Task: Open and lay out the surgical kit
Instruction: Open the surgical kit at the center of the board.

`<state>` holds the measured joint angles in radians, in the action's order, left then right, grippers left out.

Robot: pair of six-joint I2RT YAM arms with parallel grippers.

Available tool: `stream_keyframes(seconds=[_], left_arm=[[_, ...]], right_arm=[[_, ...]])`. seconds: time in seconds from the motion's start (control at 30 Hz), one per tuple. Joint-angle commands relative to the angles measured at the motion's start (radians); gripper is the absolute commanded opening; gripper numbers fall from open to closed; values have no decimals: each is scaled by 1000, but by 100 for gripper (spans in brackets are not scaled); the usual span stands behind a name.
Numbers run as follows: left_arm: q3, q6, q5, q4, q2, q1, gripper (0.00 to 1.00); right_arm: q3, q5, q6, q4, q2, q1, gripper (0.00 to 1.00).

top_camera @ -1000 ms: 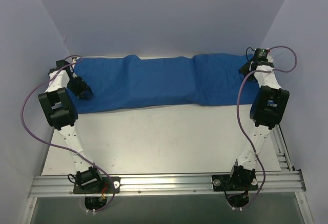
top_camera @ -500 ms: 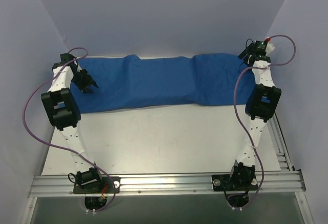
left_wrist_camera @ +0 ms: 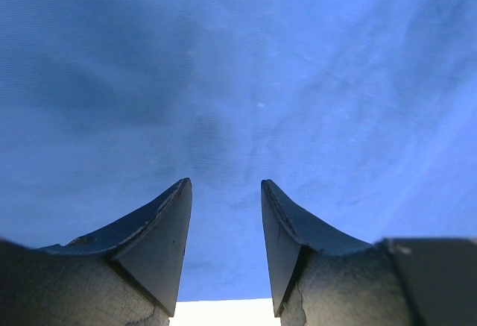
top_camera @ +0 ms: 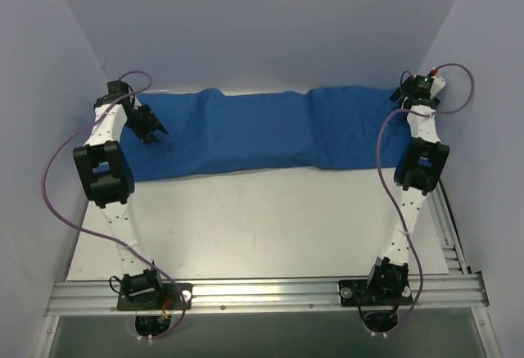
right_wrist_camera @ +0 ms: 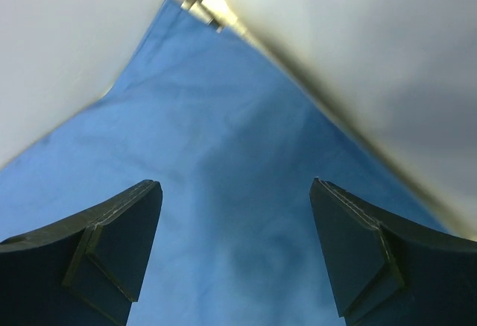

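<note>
Near edge: both my arm bases are bolted to the aluminium rail (top_camera: 262, 291), left and right. A purple cable (top_camera: 49, 186) loops off the left arm, and another runs along the right arm.

Middle: bare pale counter (top_camera: 262, 219) between the rail and the kit. Both arms reach over it toward the far corners.

Far side: the blue cloth wrap (top_camera: 246, 133) lies as one long creased band across the back of the counter, running nearly from the left wall to the right wall. Its near hem is wavy. Its far edge sits close to the back wall (top_camera: 262, 22), with a shallow notch near the middle.

Left fingers (top_camera: 150, 124): over the left end of the wrap. In the left wrist view they stand partly apart with a clear gap between the tips. Nothing is between them, and there is only wrinkled blue cloth beneath. Whether the tips touch the cloth, I cannot tell.

Right fingers (top_camera: 399, 96): at the far right corner of the wrap. In the right wrist view they are spread wide and grip nothing. The cloth below them narrows to a corner that points at the seam where the counter meets the walls.
</note>
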<state>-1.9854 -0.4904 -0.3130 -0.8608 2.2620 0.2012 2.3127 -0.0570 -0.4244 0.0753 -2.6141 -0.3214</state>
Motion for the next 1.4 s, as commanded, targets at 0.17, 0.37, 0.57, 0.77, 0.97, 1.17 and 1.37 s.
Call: stream_keyframes(seconds=[0.17,0.37,0.57,0.77,0.97,1.17,1.37], left_arm=[[-52,-30,-38,60,-13,-16,51],[-69,-36,-44,60,-9,-22,51],[-50,-40,-51,63,-18,-26,51],[-17,-50,-49,91,-45,-29,51],[7,-50,-44,91,-65,-32,51],[5,-54,-46,89,-71,-37,51],[5,-54,-58,77,-88,-43,51]], right_arm=[[123,-33,33,-64,-83,-39,85],[119,-58,-20,-152,-118,-34,83],[148,-60,-33,-151,-167,-22,82],[154,-49,-28,-167,-199,-16,78],[183,-61,-33,-184,-218,-7,61],[179,-56,-48,-197,-205,-5,36],[119,-60,-51,-212,-121,-7,17]])
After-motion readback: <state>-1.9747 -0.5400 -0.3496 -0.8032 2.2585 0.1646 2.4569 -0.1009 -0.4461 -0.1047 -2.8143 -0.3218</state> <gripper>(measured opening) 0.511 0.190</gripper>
